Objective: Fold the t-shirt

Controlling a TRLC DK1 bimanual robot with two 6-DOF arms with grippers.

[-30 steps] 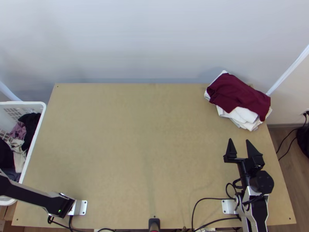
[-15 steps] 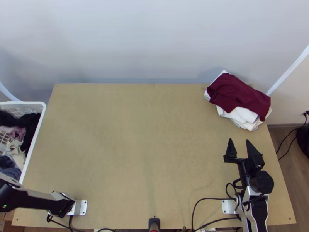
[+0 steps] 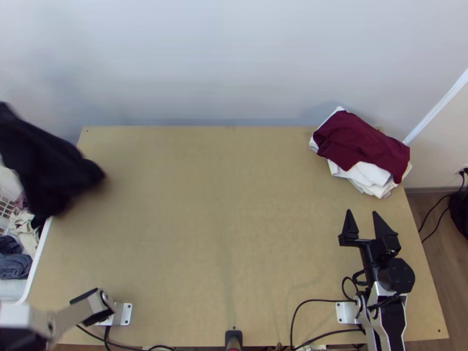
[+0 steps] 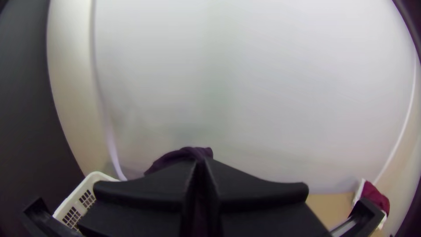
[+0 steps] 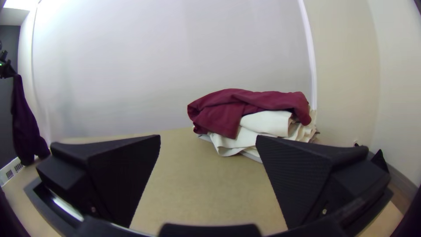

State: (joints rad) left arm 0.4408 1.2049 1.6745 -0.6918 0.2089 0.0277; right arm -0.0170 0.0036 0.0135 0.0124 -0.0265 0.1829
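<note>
Cloth (image 3: 41, 164), blk, hangs pinched btwn L fingers (image 4: 191, 172) near bskt (image 3: 38, 257); R fingers (image 3: 379, 223) spread.

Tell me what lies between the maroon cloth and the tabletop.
A pile of white and greyish folded cloths, seen in the right wrist view.
</note>
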